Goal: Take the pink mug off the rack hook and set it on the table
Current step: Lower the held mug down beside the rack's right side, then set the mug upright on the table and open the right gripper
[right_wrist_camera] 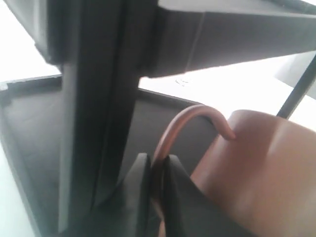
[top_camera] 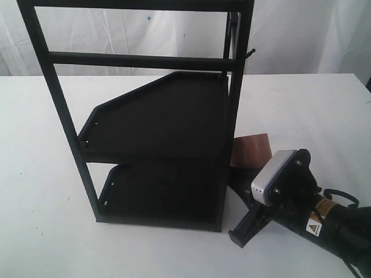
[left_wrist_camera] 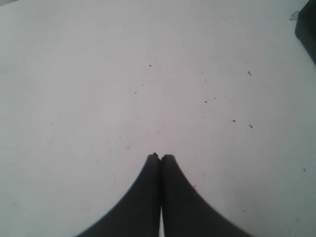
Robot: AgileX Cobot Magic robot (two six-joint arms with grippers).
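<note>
Right gripper (right_wrist_camera: 155, 163), arm low beside the rack (top_camera: 156, 124), pinches the pink mug (top_camera: 252, 149) by its handle (right_wrist_camera: 192, 118) near the lower right post (top_camera: 227, 185). Only the left wrist view shows the left gripper (left_wrist_camera: 160, 157): closed over the surface (left_wrist_camera: 98, 74).

The salmon-pink ceramic mug (top_camera: 251, 149) sits low beside the black rack's right upright post (top_camera: 235, 87), its thin loop handle (right_wrist_camera: 190, 121) pinched between the jaws of the right gripper (right_wrist_camera: 157, 162). Whether it touches the broad white matte surface (top_camera: 46, 174) cannot be told. The short black metal peg hook (top_camera: 250, 54) juts bare from the post, high above.
</note>
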